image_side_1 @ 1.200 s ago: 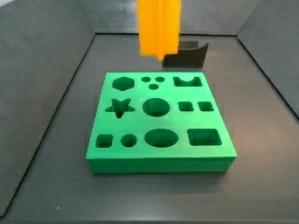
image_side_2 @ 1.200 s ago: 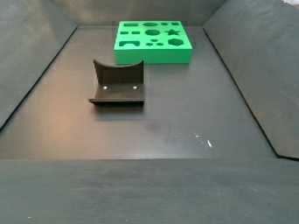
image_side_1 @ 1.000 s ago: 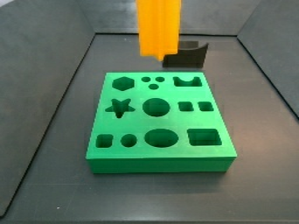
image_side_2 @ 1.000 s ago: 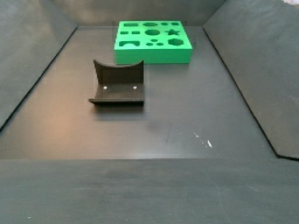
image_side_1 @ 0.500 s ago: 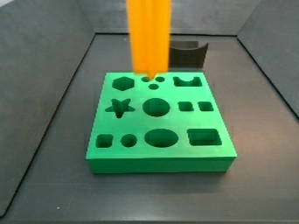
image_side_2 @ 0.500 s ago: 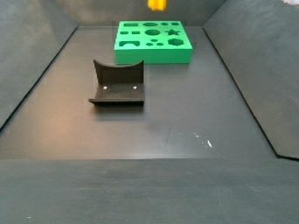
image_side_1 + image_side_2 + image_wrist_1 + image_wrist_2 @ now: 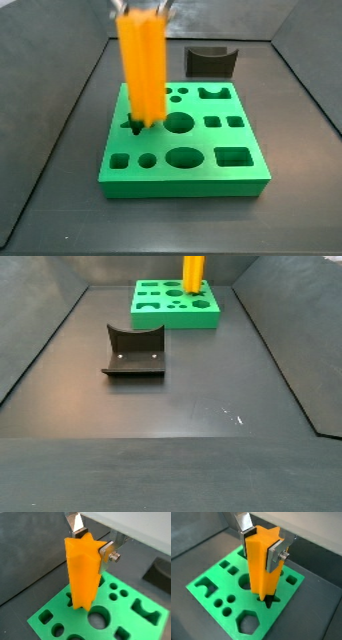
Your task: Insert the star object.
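Standing upright, the star object (image 7: 262,564) is clamped near its top between the gripper's (image 7: 261,543) silver fingers (image 7: 275,555), its lower end just above the green block's (image 7: 187,165) star-shaped hole (image 7: 272,600).

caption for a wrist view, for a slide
Gripper holds the orange star object upright over the green block.

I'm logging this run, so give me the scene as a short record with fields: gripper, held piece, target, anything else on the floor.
gripper: gripper above the green block, shut on the star object
held piece: star object, upright, lower end at the star-shaped hole
target: green block with shaped holes
other: dark grey curved block, apart from the green block
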